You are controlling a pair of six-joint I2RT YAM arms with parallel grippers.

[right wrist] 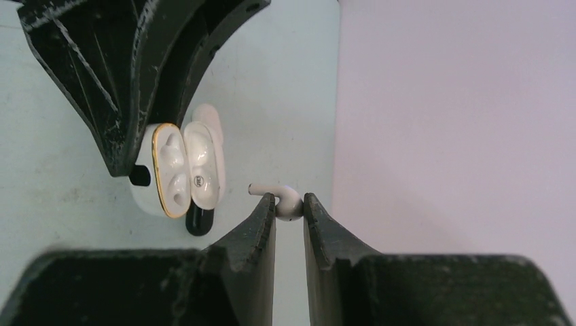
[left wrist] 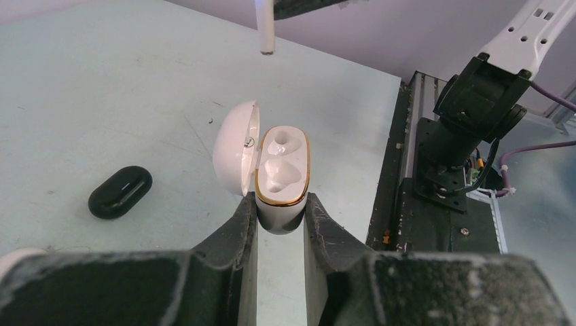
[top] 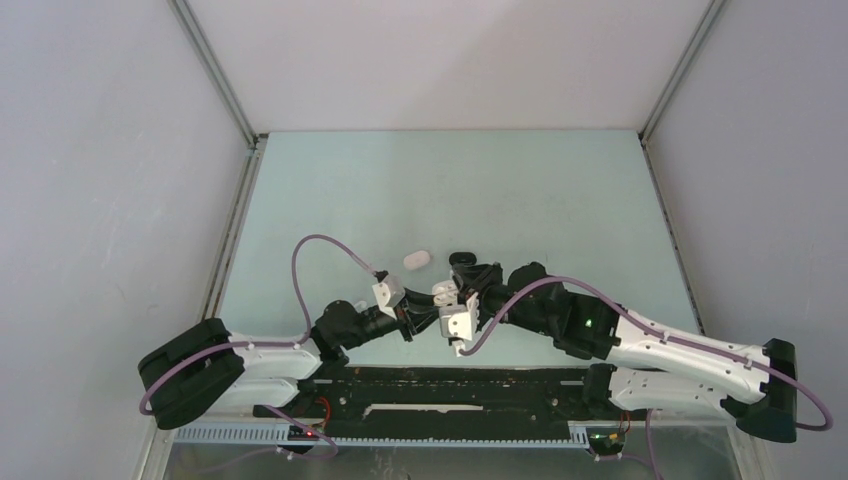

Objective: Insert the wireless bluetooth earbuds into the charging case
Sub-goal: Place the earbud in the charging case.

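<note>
My L gripper (left wrist: 280, 212) is clamped on the lower body of the white, gold-rimmed charging case (left wrist: 282, 170). The case is upright between my fingers, w/ the lid swung open to the left of them. Both wells look empty, so nothing is seated yet.

My R gripper (right wrist: 289, 206) pinches one white earbud (right wrist: 286, 202) by its head. The stem sticks out left of the fingertips, toward the case. From the L wrist cam that stem hangs above and ahead of the case's far end, clearly apart from it and not lined up over a well.

So I'd call this early: case held and opened, first bud picked and brought near, insertion not begun. Left to do:
- turn the bud stem-down
- centre it over the matching well
- lower it in and let go
- do the same for a 2nd bud, which I can't spot in any view

A black case (left wrist: 120, 192) lies on the table (left wrist: 102, 81), left of my L fingers. In the top cam a white pill shape (top: 417, 259) sits just beyond both grippers. It's prob. another case, but too small to be sure.
</note>
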